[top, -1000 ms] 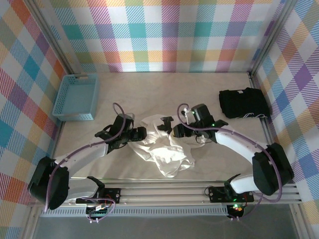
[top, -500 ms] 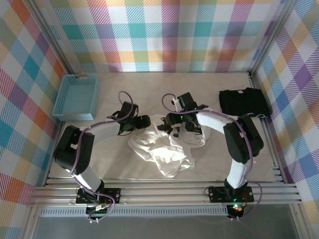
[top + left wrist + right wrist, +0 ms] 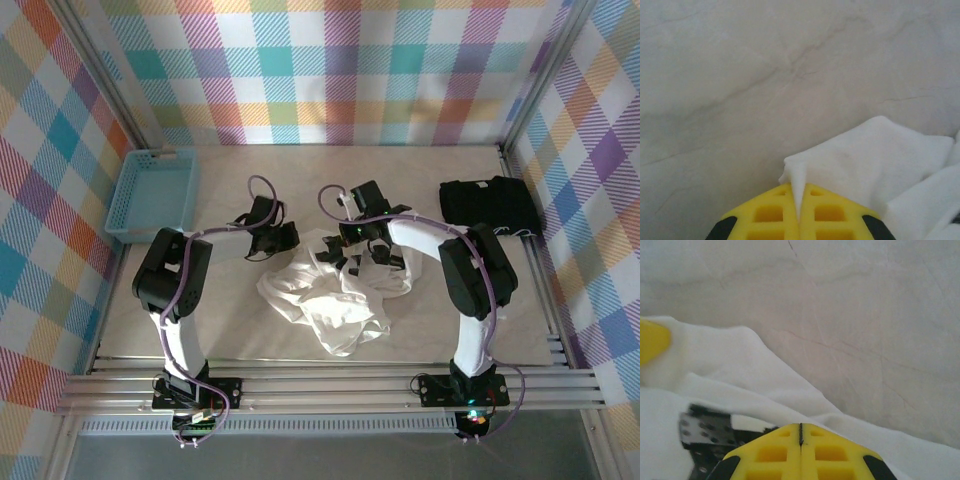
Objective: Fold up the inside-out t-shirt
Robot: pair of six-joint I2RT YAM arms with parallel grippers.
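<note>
The inside-out t-shirt [image 3: 335, 305] lies crumpled and white in the middle of the table. Its far edge reaches up to both grippers. My left gripper [image 3: 289, 240] is at the shirt's far left corner. In the left wrist view my left gripper [image 3: 799, 194] is shut, with a peak of the white t-shirt [image 3: 865, 155] pinched between the yellow fingers [image 3: 770, 215]. My right gripper [image 3: 342, 252] is just to its right. In the right wrist view my right gripper [image 3: 800, 428] is shut, and folds of the t-shirt [image 3: 735, 365] run into its tips.
A blue basket [image 3: 150, 236] stands at the far left by the wall. A folded black garment [image 3: 490, 208] lies at the far right. Bare marble-look tabletop [image 3: 765, 75] stretches beyond both grippers toward the back wall.
Both grippers have moved away from the arm bases toward the back, drawing closer together at the shirt's far edge. That edge still lies on the table.
</note>
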